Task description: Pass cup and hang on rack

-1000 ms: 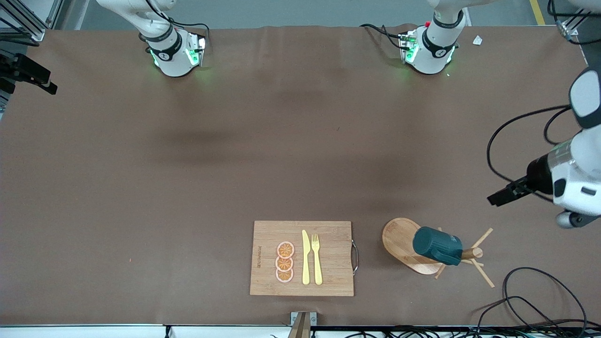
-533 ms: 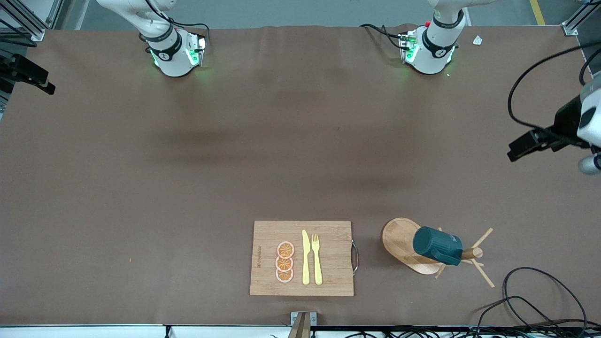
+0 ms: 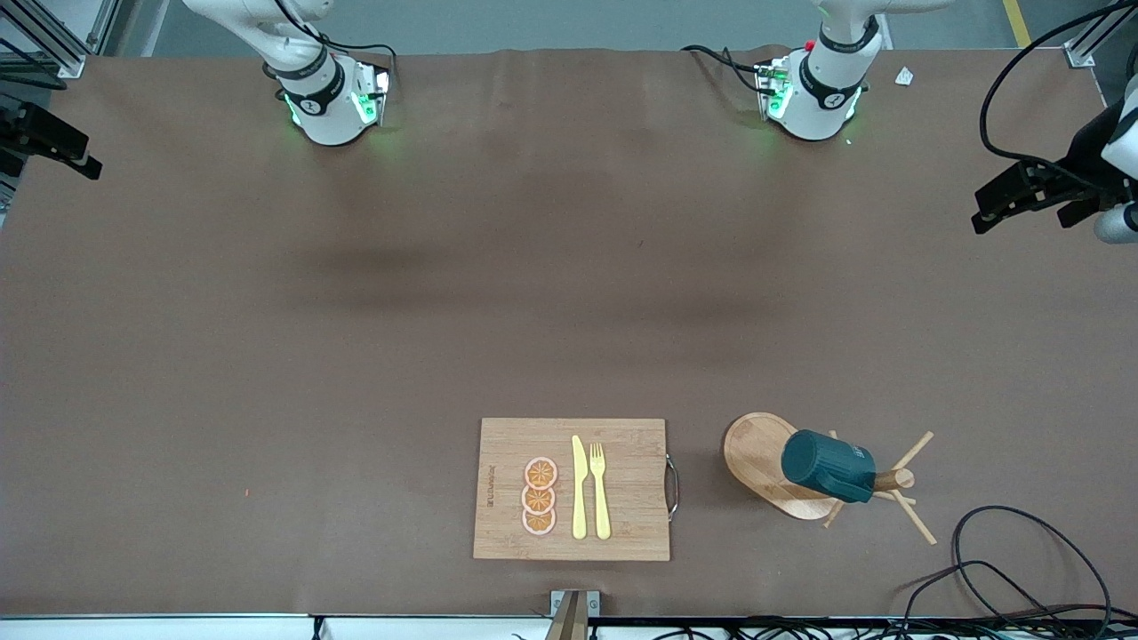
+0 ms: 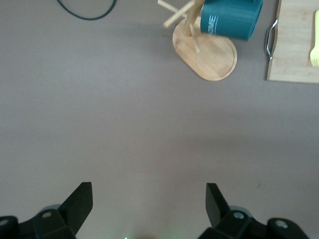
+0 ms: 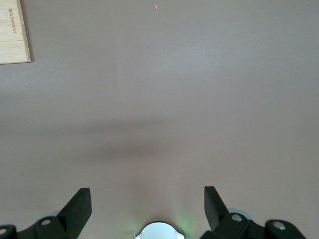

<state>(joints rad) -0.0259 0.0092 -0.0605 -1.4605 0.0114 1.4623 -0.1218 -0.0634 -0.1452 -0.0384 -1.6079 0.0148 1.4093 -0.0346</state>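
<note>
Well clear of both empty, spread grippers — left gripper [image 4: 144,201], right gripper [image 5: 144,204] — the cup [image 3: 829,466] hangs on the rack [image 3: 763,462] — task looks finished

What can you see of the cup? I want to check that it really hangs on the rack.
The cup is a small cylinder, dark teal-green outside with a glazed look and faint pale lettering on its wall. It lies tilted sideways above the oval base of the wooden rack, against the post and pegs, clear of the table. Its handle and inside do not show, so which peg carries it cannot be told. No gripper touches it. It sits beside the cutting board, toward the left arm's end.
</note>
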